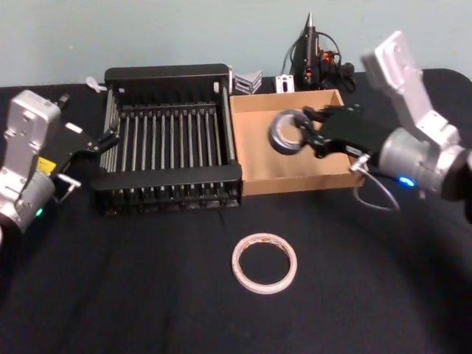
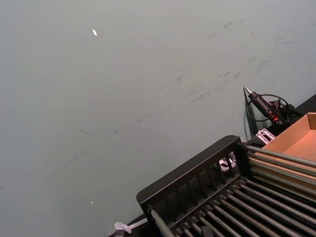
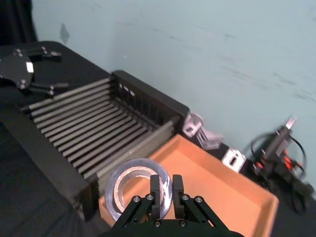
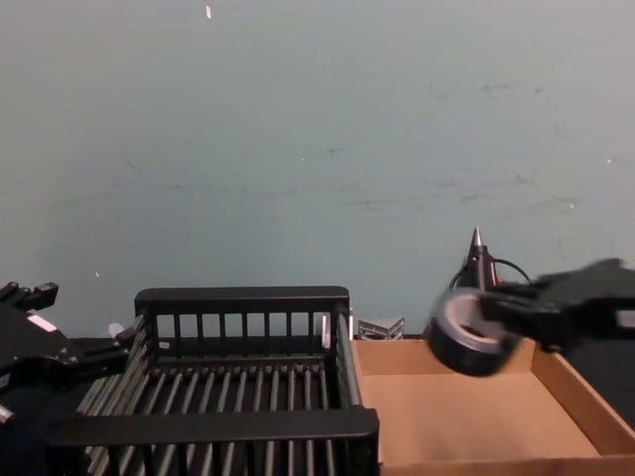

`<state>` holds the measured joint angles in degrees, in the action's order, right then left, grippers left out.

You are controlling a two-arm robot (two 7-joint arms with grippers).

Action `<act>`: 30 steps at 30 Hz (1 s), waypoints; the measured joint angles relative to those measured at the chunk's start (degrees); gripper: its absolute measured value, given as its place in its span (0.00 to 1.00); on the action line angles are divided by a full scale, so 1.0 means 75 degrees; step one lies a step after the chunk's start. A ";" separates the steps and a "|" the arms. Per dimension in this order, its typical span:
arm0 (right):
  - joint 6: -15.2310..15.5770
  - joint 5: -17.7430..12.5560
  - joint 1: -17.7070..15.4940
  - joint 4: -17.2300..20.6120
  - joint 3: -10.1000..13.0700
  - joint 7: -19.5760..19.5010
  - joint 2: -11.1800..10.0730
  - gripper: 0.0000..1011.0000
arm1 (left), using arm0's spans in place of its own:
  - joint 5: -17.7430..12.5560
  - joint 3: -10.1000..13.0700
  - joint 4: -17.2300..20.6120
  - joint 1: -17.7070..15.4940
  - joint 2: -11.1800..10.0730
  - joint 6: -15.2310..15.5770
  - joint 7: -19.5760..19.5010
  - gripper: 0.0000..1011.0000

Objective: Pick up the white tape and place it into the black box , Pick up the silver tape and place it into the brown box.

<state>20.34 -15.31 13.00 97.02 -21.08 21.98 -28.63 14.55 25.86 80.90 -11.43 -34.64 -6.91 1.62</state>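
The right gripper (image 1: pixel 304 134) is clamping the silver tape (image 1: pixel 285 133) above the brown box (image 1: pixel 324 176). The black box (image 1: pixel 171 191) is lying to its left, the white tape (image 1: pixel 264 262) nearer the robot on the table. The left gripper (image 1: pixel 109 138) is hovering at the black box's left wall; its fingers are open.

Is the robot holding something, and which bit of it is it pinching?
Yes: the right gripper pinches the silver tape by its ring wall, above the brown box.

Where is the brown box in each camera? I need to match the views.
Head: the brown box sits upper centre-right, against the black box.
Left wrist: one corner, past the black box's bars.
Right wrist: its floor, alongside the black box's slats.
Chest: lower right.
Shared landmark: the black box, directly beside it.
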 joint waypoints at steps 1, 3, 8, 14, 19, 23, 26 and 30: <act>-0.0032 0.0031 0.0091 -0.0088 -0.0060 0.0012 0.0066 0.15 | 0.0000 0.0000 0.0000 0.0000 0.0000 0.0000 0.0000 0.99; -0.0127 0.0133 0.0345 -0.0358 -0.0219 0.0035 0.0265 0.15 | 0.0000 0.0000 0.0000 0.0000 0.0000 0.0000 0.0000 0.99; -0.0332 0.0341 0.0825 -0.0910 -0.0509 0.0074 0.0648 0.15 | 0.0000 0.0000 0.0000 0.0000 0.0000 0.0000 0.0000 0.99; -0.0618 0.0621 0.1443 -0.1664 -0.0885 0.0174 0.1165 0.15 | 0.0000 0.0000 0.0000 0.0000 -0.0001 0.0000 0.0000 0.99; -0.0835 0.0809 0.1791 -0.2149 -0.1125 0.0221 0.1539 0.15 | 0.0000 0.0000 0.0000 0.0000 -0.0001 0.0000 0.0000 0.99; -0.1023 0.1001 0.2085 -0.2645 -0.1318 0.0212 0.1927 0.15 | 0.0000 0.0000 0.0000 0.0000 0.0000 0.0000 0.0000 0.99; -0.1157 0.1155 0.2283 -0.3053 -0.1450 0.0172 0.2190 0.15 | 0.0000 0.0000 0.0000 0.0000 0.0000 0.0000 0.0000 0.99; -0.1310 0.1357 0.2499 -0.3603 -0.1567 0.0092 0.2497 0.15 | 0.0000 0.0000 0.0000 0.0000 0.0000 0.0000 0.0000 0.99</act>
<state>10.52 -5.13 31.74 70.00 -32.83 22.67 -9.91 14.55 25.86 80.90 -11.43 -34.64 -6.91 1.62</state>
